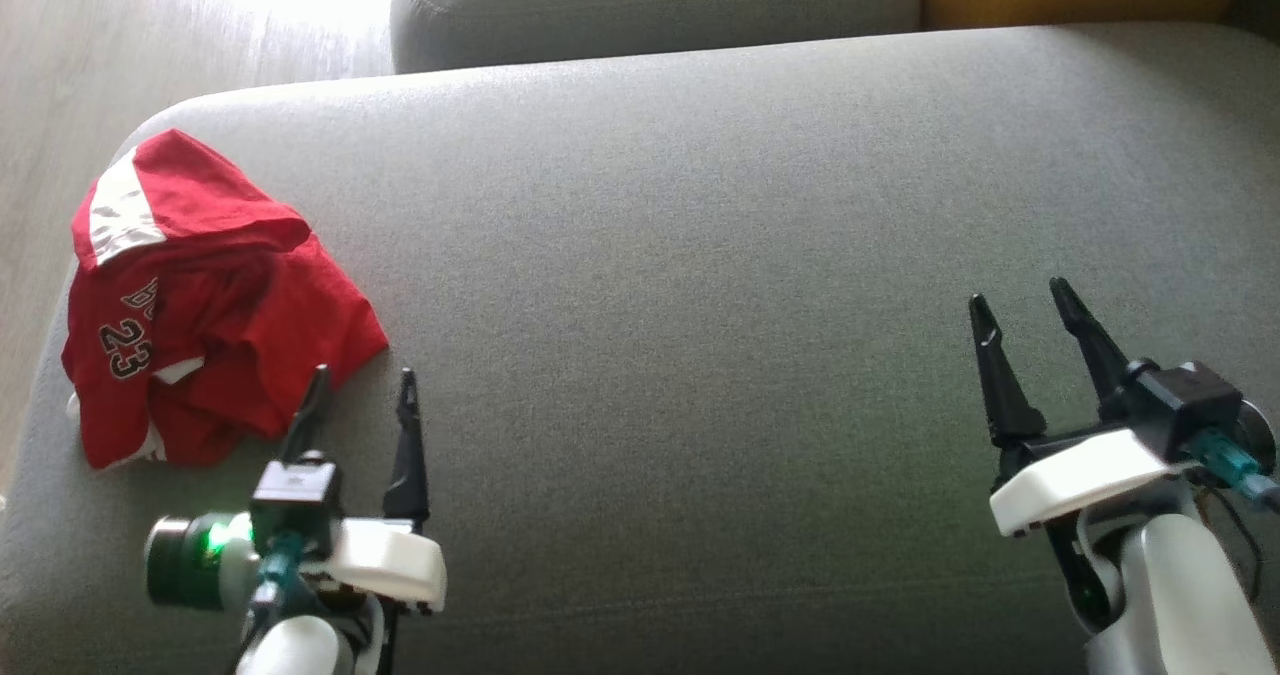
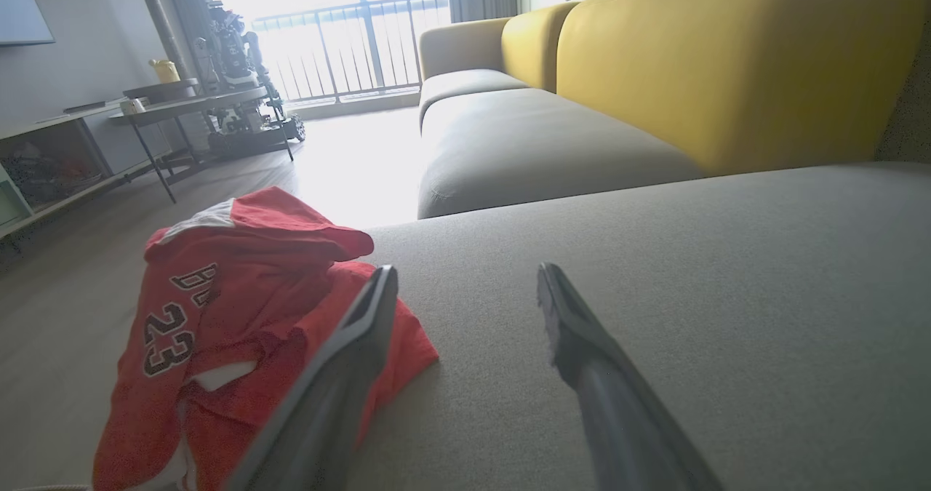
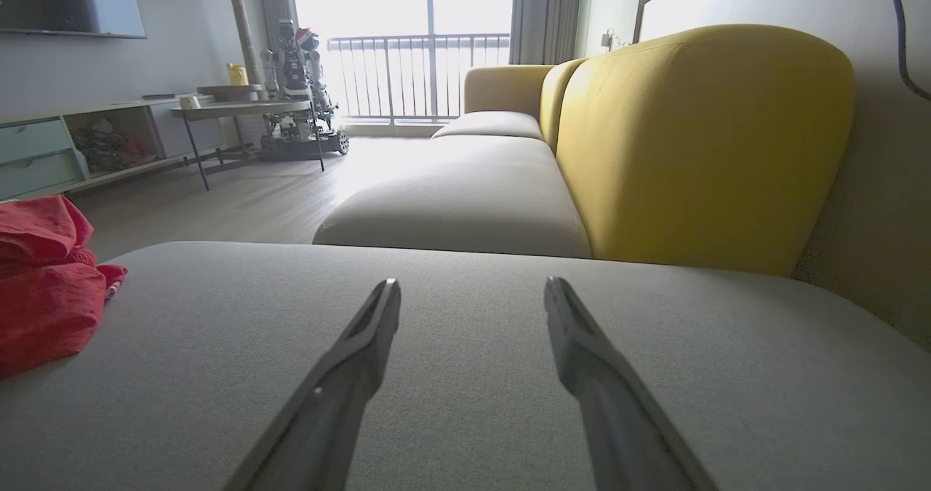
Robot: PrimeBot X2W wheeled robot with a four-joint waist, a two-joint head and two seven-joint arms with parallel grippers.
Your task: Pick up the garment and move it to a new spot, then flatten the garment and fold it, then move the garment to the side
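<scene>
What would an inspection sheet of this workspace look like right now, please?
Surface: grey sofa cushion, smooth.
Job's things: red garment, crumpled at the cushion's left end, number 23 showing.
Clutter: nothing seen.
Grippers: left claw open by the garment's near edge, contact unclear; right claw open over the cushion, holding nothing.
Cables: teal-plugged cable at the right wrist.
Surroundings: yellow backrest, wood floor, side table, balcony railing.

The garment [image 1: 215, 305], a red jersey with white trim and a dark, white-edged number 23, lies crumpled in a loose heap, one flap folded over its top, at the left end of the cushion [image 1: 700, 255], right by that cushion's left edge.
</scene>
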